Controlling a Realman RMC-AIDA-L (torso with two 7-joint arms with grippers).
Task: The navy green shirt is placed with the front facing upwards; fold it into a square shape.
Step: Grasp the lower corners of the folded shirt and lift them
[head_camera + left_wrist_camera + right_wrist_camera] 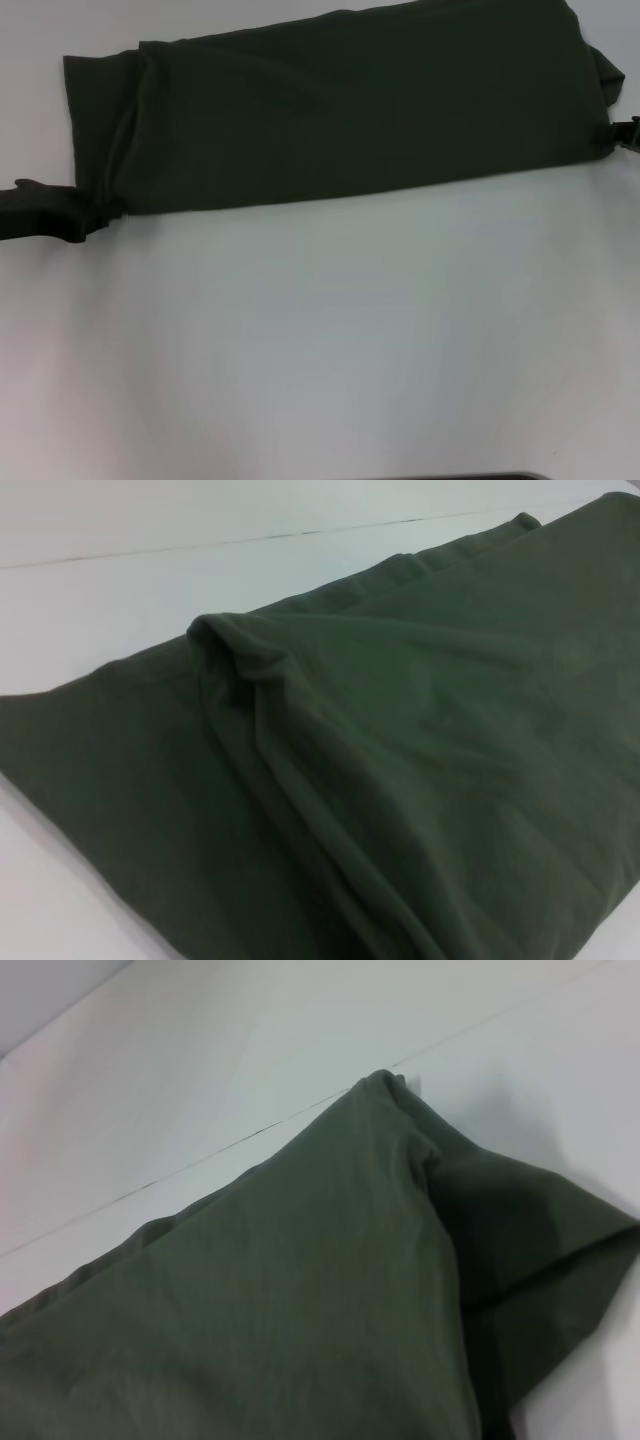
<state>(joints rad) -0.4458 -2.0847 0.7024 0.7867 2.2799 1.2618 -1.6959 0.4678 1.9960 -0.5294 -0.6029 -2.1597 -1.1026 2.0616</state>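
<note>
Across upper frame, dark olive-green cotton shirt (350,110) lay as long band on white desk (330,340); crosswise folds remained. Left tool (95,215) and right tool (622,135) at its ends; right gripped the cloth, left was still closing.

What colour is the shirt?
Plain dark olive green shirt, no print visible; clearest in the left wrist view.
</note>
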